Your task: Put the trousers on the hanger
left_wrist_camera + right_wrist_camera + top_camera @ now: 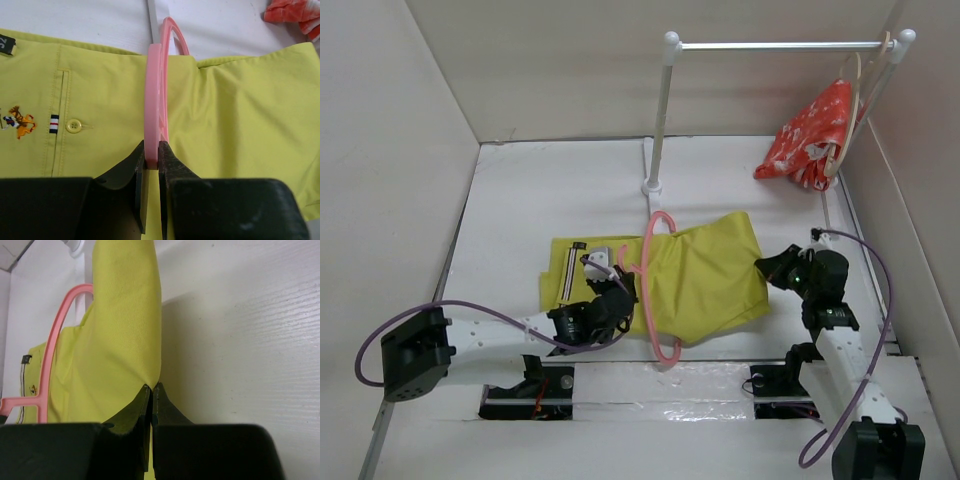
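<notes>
The left gripper (152,150) clamped the hanger (152,90), which lay across the trousers (240,110). The right gripper (151,388) pinched their right edge.

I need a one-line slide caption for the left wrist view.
Left jaws grip the pink hanger across the yellow trousers.

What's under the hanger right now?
The trousers, spread on the table. The left gripper clamps the hanger across them. Whether cloth runs through its frame is hidden.

matt cloth trousers (240,115), glossy plastic hanger (152,100)
</notes>
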